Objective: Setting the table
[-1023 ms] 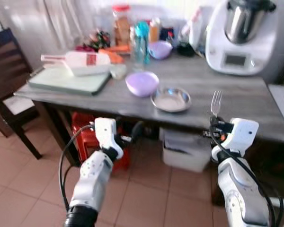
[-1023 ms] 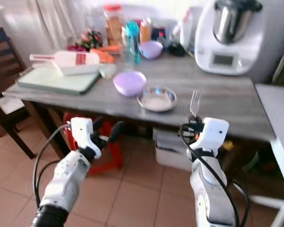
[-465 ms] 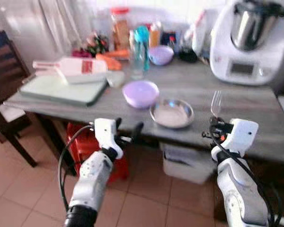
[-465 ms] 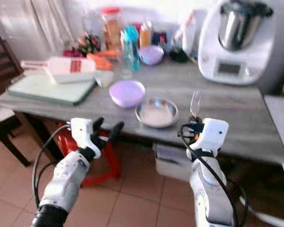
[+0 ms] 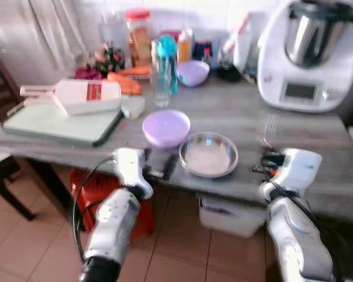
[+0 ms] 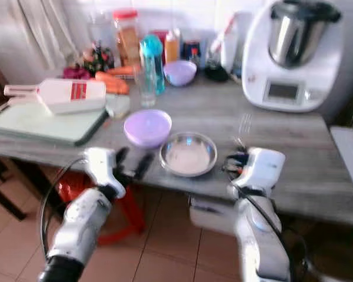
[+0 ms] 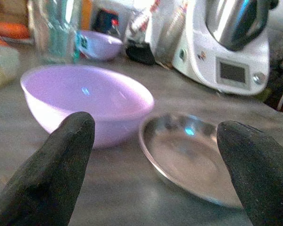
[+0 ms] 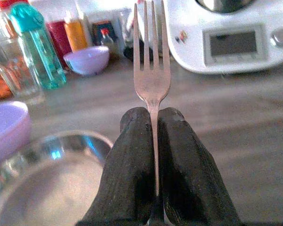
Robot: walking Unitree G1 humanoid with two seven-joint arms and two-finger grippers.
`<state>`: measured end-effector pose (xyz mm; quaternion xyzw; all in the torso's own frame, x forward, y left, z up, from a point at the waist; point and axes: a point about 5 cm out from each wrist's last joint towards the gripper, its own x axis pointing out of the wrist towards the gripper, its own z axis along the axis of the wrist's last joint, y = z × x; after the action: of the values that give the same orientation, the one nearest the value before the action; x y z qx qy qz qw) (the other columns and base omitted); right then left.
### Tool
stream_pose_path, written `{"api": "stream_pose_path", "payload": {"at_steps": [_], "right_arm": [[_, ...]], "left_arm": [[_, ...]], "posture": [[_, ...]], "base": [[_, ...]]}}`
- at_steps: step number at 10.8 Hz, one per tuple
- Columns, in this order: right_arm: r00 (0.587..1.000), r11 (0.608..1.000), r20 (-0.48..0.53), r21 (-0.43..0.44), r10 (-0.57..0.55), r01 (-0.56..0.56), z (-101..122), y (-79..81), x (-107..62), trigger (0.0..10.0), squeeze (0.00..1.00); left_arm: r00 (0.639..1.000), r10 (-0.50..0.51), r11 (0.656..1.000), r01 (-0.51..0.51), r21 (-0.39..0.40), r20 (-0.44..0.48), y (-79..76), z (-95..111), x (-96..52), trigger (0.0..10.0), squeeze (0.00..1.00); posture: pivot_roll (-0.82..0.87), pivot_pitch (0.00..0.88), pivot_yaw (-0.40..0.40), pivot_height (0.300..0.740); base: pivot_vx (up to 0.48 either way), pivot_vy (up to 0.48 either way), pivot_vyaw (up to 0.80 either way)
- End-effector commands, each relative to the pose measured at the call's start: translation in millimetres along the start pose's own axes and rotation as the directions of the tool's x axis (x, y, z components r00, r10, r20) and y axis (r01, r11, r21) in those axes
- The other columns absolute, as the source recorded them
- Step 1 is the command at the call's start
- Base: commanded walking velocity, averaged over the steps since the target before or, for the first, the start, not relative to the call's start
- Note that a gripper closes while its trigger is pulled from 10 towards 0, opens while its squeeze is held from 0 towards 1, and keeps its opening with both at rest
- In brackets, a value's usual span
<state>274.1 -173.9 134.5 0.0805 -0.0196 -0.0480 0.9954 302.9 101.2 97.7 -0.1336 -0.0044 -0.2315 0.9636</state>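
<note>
Two grippers were raised at the near edge of the grey table (image 5: 306, 126) at inspection. The right gripper (image 8: 153, 125) had its two black fingers pressed together on the handle of a fork (image 8: 151, 70), which stood upright with its tines above the fingertips, clear of the table surface. Just to that gripper's left and slightly beyond it lay a steel plate (image 5: 208, 154), resting flat and appearing empty; touching or very nearly touching the plate's far-left side was a lilac bowl (image 5: 166, 127). The left gripper (image 7: 155, 155) was spread wide and held nothing, with the bowl ahead of one finger (image 7: 56, 160) and the plate ahead between the fingers. Beyond the right gripper stood a white kitchen machine (image 5: 309, 53), well apart from it. The head views were blurred, so the fork's exact height over the table edge could not be established. Judged step in hand: carrying the fork to its place beside the plate, with the laying-down not yet done. Judged requirement for the next move: bring the right gripper forward over the bare table to the right of the plate, tip the fork from upright to flat, lower it until it rests, then part the fingers. Care would be needed not to strike the plate rim.
</note>
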Motion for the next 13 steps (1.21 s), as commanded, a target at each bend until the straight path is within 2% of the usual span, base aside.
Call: {"api": "stream_pose_path", "payload": {"at_steps": [1, 2, 3, 5, 6, 9, 12, 13], "right_arm": [[0.999, 0.999, 0.023, 0.011, 0.04, -0.04, 4.8, 11.6, 2.2, 10.0, 0.0], [0.999, 0.999, 0.023, 0.006, 0.04, -0.041, 5.0, 10.6, 2.1, 10.0, 0.0], [0.999, 0.999, 0.02, 0.004, 0.041, -0.041, 4.1, 10.1, 2.1, 10.0, 0.0], [0.999, 0.999, 0.015, -0.009, 0.032, -0.032, 2.5, 9.1, 1.3, 10.0, 0.0], [1.0, 0.999, 0.009, -0.053, 0.006, -0.006, 0.7, 6.0, 1.4, 10.0, 0.0], [0.996, 0.994, -0.021, -0.075, -0.083, 0.082, -1.8, -13.8, 3.1, 10.0, 0.0], [0.982, 0.985, -0.104, -0.094, -0.155, 0.145, -11.6, -28.6, 8.0, 10.0, 0.0], [0.974, 0.983, -0.14, -0.084, -0.177, 0.166, -17.6, -33.8, 8.3, 10.0, 0.0]], "left_arm": [[0.999, 0.034, 0.999, -0.034, 0.029, 0.012, 12.4, 6.3, -5.7, 10.0, 0.0], [0.999, 0.041, 0.999, -0.041, 0.018, 0.019, 13.1, 6.3, -7.7, 10.0, 0.0], [1.0, 0.03, 0.999, -0.031, 0.045, 0.006, 11.7, 4.7, -9.8, 10.0, 0.0], [0.999, -0.036, 0.996, 0.037, 0.078, -0.012, 10.6, 2.7, -20.7, 10.0, 0.0], [0.997, -0.067, 0.99, 0.07, 0.121, -0.024, 12.7, 2.4, -29.4, 10.0, 0.0], [0.99, -0.135, 0.983, 0.14, 0.119, -0.046, 11.3, 0.4, -39.5, 10.0, 0.0], [0.951, -0.29, 0.943, 0.303, 0.135, -0.111, 4.9, -6.5, -53.7, 10.0, 0.0], [0.94, -0.314, 0.929, 0.333, 0.159, -0.137, 5.7, -7.8, -55.2, 10.0, 0.0]], "posture": [[-0.02, 0.0, 0.015, 0.74], [-0.02, 0.0, 0.014, 0.74], [-0.02, 0.0, 0.012, 0.74], [-0.02, 0.0, 0.013, 0.74], [-0.02, 0.0, 0.009, 0.74], [-0.02, 0.0, 0.004, 0.74], [-0.02, 0.0, 0.003, 0.74], [-0.02, 0.0, 0.003, 0.74]], "base": [[0.345, 0.0, 0.0], [0.0, 0.0, 0.0], [0.0, 0.0, 0.0], [0.0, 0.0, 0.0], [0.0, 0.0, 0.0], [0.0, 0.0, 0.0], [0.0, 0.0, 0.0], [0.0, 0.0, 0.0]]}}
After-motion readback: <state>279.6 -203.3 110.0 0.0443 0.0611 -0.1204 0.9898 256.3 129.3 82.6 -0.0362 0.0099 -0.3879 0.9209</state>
